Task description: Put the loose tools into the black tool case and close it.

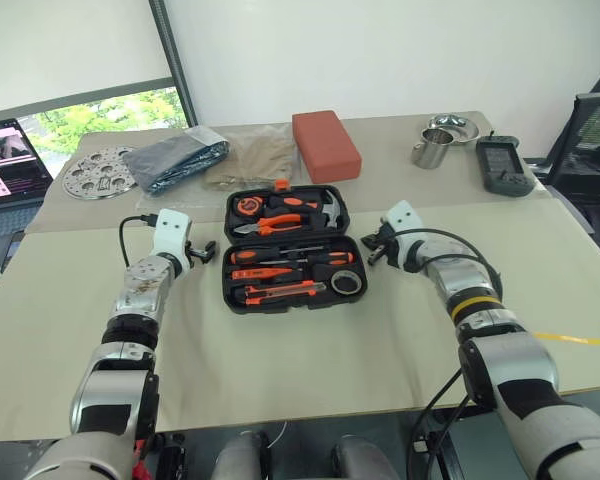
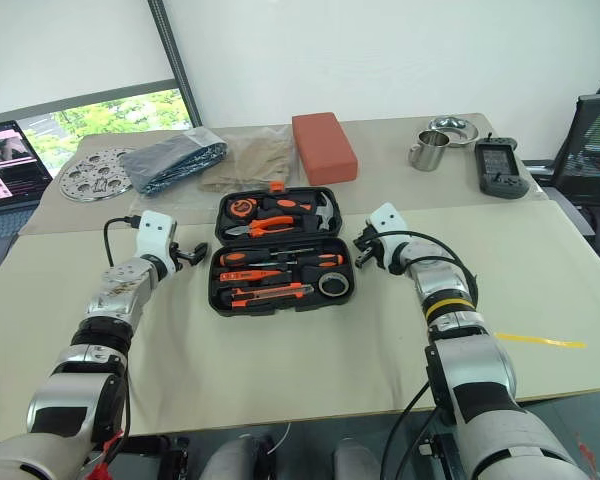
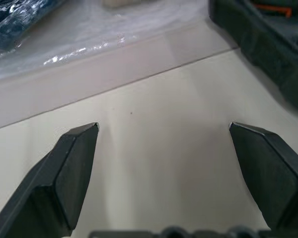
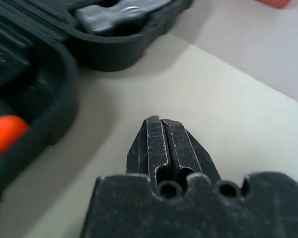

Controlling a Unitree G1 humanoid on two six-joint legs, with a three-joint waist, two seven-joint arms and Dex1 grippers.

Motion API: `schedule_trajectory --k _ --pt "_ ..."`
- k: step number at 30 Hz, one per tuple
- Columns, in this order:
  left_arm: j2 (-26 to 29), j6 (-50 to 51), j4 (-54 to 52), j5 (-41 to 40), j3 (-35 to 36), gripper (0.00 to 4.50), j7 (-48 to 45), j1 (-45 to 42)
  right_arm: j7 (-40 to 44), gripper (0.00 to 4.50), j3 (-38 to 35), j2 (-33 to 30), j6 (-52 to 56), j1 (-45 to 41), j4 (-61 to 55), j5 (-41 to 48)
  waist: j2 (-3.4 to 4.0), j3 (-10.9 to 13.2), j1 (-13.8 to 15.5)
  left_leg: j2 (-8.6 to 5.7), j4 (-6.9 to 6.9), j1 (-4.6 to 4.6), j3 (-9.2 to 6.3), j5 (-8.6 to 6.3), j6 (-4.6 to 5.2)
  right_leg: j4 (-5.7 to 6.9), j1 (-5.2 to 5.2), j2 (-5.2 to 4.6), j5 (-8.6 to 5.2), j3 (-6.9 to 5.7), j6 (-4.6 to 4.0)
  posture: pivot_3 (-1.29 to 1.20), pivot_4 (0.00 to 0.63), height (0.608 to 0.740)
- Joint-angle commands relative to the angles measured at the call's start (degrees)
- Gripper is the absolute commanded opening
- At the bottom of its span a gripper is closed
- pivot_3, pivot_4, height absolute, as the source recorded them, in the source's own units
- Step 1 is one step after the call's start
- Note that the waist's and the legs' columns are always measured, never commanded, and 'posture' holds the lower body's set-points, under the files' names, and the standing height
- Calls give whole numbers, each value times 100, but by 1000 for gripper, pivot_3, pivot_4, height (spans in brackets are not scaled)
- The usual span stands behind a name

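The black tool case (image 1: pixel 227 268) lies open in the middle of the table. Its near half holds slim screwdrivers (image 1: pixel 272 272), an orange-and-black utility knife (image 1: pixel 280 291) and a small black tape roll (image 1: pixel 346 283). Pliers, a hammer and a tape measure sit in the far half. My left gripper (image 1: pixel 205 252) hangs open just left of the case, nothing between its fingers (image 3: pixel 74 163). My right gripper (image 1: pixel 370 250) is shut and empty just right of the case. The right wrist view shows its fingertips (image 4: pixel 159 129) over bare table beside the case wall (image 4: pixel 54 114).
A red-orange block (image 1: pixel 326 145) lies behind the case. A metal cup (image 1: pixel 432 150), a bowl (image 1: pixel 453 126) and a black device (image 1: pixel 504 165) stand at the back right. A grey bag (image 1: pixel 175 160), a tan cloth (image 1: pixel 255 160), a perforated disc (image 1: pixel 98 172) and a laptop (image 1: pixel 5 175) are at the back left.
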Motion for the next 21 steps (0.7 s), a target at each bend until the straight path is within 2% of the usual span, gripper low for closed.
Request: schedule_trajectory --k 1,4,6,15,21 --pt "-221 -245 -512 -167 -242 4500 -941 333 616 17 -150 42 180 162 -600 336 1 -1 25 2 2 0 3 0 0 2 4 -4 0 -6 0 0 150 740" --pt "-185 -123 -1486 -414 -436 4500 -1756 998 1036 17 -141 53 566 632 -1470 578 8 -5 26 2 -3 0 7 -1 0 1 2 -7 0 -7 0 0 150 740" --pt "-117 80 -1968 -478 -465 4500 -1977 1331 1144 17 -120 46 918 940 -2080 688 13 -8 29 4 -9 -3 4 -1 -1 4 3 -7 0 -7 0 0 150 740" --pt "286 661 -3021 -465 -13 4500 -1625 2161 953 17 92 -70 2880 2491 -5173 1000 13 -10 17 7 -9 0 -23 -15 19 -6 1 -4 -1 4 1 0 150 740" --pt "398 557 -2800 -402 209 4500 -1366 2137 208 17 46 59 3078 2771 -5669 702 9 -8 -33 8 -11 12 -25 -35 52 0 0 4 0 4 1 0 150 740"
